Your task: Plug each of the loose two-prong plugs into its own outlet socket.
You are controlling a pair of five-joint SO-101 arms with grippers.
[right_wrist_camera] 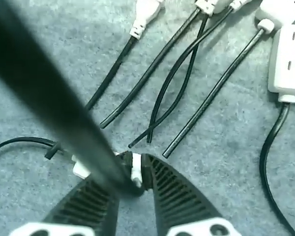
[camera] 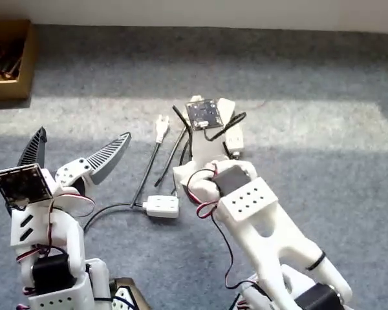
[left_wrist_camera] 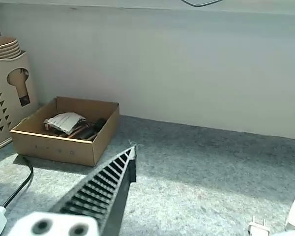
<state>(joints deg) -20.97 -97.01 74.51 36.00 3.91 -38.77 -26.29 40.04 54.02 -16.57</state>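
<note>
Right wrist view: black ribbed right claw (right_wrist_camera: pixel 137 169) pinched shut on small white two-prong plug (right_wrist_camera: pixel 135 171), low over grey carpeted counter (right_wrist_camera: pixel 226 147). High view: white square outlet block (camera: pixel 161 205) just beside that arm; second white plug on black cord (camera: pixel 161 127) farther back; left claw (camera: pixel 84 134) spread wide, empty.

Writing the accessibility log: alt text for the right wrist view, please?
Right gripper, jaws shut on a small white piece, over grey carpet. Beyond it lie several loose black cords with white plugs at their far ends, and a white outlet block beside them. A blurred dark cable crosses the foreground.
</note>
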